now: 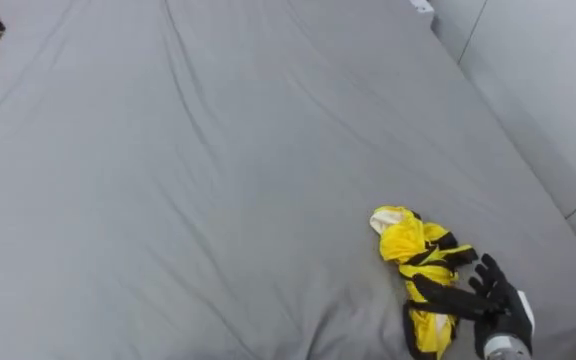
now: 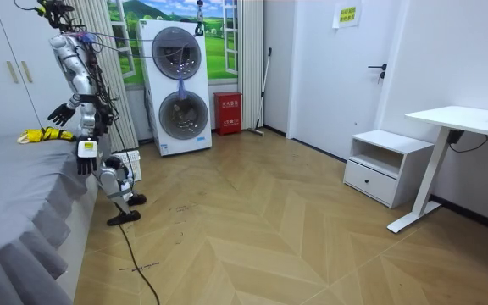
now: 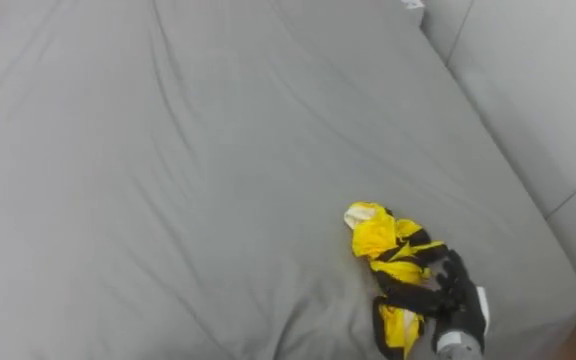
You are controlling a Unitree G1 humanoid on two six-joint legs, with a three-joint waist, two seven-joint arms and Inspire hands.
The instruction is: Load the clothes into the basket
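Yellow-and-black garment (image 1: 405, 243) on the bed (image 1: 218, 150) is overlaid by the right robot hand (image 1: 498, 303), fingers (image 1: 444, 292) spread wide, presumably for gathering.

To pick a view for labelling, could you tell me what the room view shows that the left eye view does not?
Room view: the stacked washer and dryer, a white desk, the left hand hanging. Left eye view: the right hand lying open on the yellow garment. Both: that garment on the grey bed, that hand at it.
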